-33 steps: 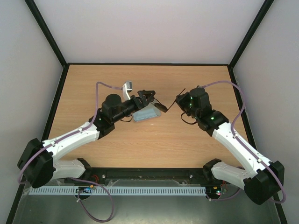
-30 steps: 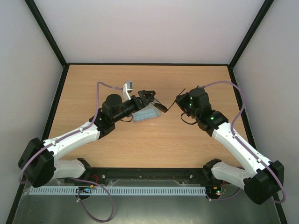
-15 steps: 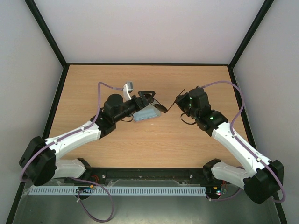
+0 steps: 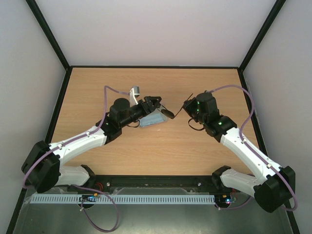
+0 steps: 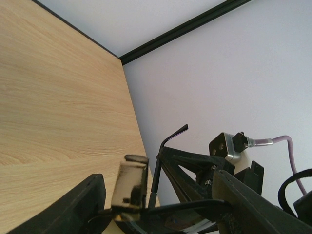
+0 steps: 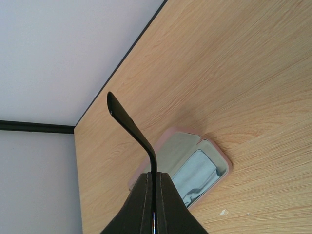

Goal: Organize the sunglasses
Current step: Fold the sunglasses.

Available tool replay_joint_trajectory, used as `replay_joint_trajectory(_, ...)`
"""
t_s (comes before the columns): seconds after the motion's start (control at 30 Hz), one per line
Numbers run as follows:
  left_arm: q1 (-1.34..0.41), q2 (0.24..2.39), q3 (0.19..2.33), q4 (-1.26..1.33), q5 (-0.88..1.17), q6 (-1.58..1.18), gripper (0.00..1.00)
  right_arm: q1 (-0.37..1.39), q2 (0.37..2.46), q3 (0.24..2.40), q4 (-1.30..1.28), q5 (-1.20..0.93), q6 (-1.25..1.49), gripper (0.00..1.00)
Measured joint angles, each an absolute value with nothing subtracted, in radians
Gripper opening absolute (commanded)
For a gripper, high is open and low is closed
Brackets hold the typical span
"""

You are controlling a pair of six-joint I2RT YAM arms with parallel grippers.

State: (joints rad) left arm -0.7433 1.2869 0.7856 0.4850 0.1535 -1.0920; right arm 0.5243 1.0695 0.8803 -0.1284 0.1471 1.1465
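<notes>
The sunglasses (image 4: 168, 113) hang in the air between my two grippers, over the middle of the table. My left gripper (image 4: 155, 103) holds them at the frame. In the left wrist view a dark lens (image 5: 129, 187) sits by one finger and a temple arm spans to the other finger (image 5: 253, 204). My right gripper (image 4: 186, 105) is shut on the tip half of the other temple arm (image 6: 131, 126), its fingers (image 6: 146, 200) pressed flat together. The right gripper also shows in the left wrist view (image 5: 195, 165).
An open pink case (image 4: 152, 120) lies on the table below the left gripper, with a light blue cloth (image 6: 197, 173) in one half (image 6: 170, 131). Walls with black edges enclose the table on three sides.
Almost nothing has changed. The left arm and its cable have crept slightly to the right. Both grippers keep their hold on the sunglasses.
</notes>
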Motion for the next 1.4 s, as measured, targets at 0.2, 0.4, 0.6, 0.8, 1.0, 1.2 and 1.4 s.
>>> replay_joint_trajectory(0.2, -0.743, 1.296, 0.787, 0.484, 0.153, -1.091, 0.55, 0.524, 1.069, 0.879, -0.129, 0.149, 1.144, 0.01)
replay_joint_trajectory(0.4, -0.743, 1.300, 0.796, 0.477, 0.153, -1.088, 0.55, 0.524, 1.070, 0.879, -0.128, 0.148, 1.140, 0.13)
replay_joint_trajectory(0.6, -0.743, 1.300, 0.803, 0.464, 0.154, -1.084, 0.54, 0.524, 1.071, 0.880, -0.128, 0.139, 1.125, 0.28)
replay_joint_trajectory(0.8, -0.743, 1.306, 0.805, 0.449, 0.154, -1.081, 0.54, 0.524, 1.083, 0.900, -0.133, 0.134, 1.103, 0.52)
replay_joint_trajectory(1.0, -0.730, 1.306, 0.807, 0.438, 0.165, -1.077, 0.52, 0.524, 1.089, 0.973, -0.162, 0.120, 1.052, 0.61)
replay_joint_trajectory(1.2, -0.690, 1.305, 0.835, 0.397, 0.219, -1.053, 0.52, 0.524, 1.065, 1.012, -0.240, 0.085, 0.971, 0.42)
replay_joint_trajectory(1.4, -0.611, 1.291, 0.871, 0.315, 0.294, -1.004, 0.51, 0.524, 0.950, 0.960, -0.342, 0.057, 0.912, 0.21)
